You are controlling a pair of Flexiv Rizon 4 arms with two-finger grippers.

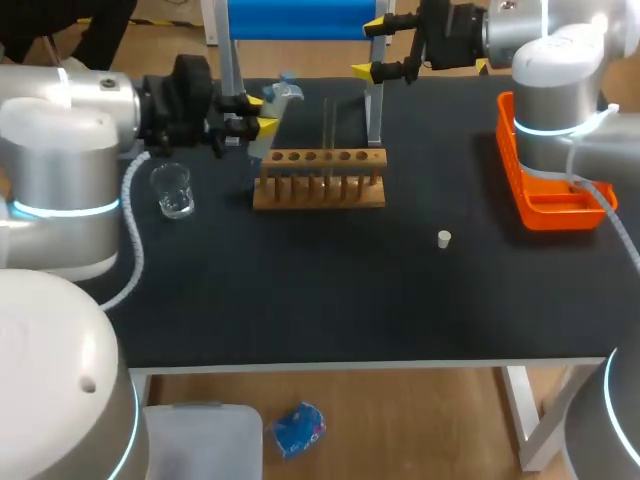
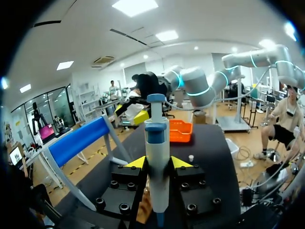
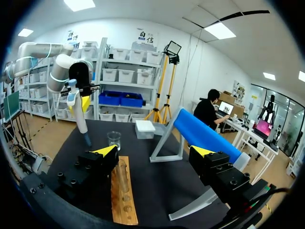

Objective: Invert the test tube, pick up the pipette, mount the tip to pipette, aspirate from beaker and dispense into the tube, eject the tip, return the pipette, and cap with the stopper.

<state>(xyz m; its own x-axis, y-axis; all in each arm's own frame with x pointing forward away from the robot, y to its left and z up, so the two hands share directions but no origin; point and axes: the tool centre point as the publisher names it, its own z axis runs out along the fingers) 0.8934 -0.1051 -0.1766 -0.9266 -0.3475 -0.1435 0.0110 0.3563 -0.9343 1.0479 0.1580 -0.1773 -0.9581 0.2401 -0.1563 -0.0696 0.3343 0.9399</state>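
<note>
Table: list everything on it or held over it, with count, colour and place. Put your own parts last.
test tube rack: one, wooden, middle of the table toward the back
test tube: at least one, clear glass, upright in the rack
beaker: one, clear glass, left of the rack
stopper: one, white, lying alone to the right front of the rack
tray: one, orange, at the table's right edge
stand: one, grey frame with blue panel, behind the rack
box: one, white, near the beaker
pipette: one, white and blue, between the left fingers
left gripper: one, yellow tips, shut on the pipette
right gripper: one, yellow tips, open, above the rack
</note>
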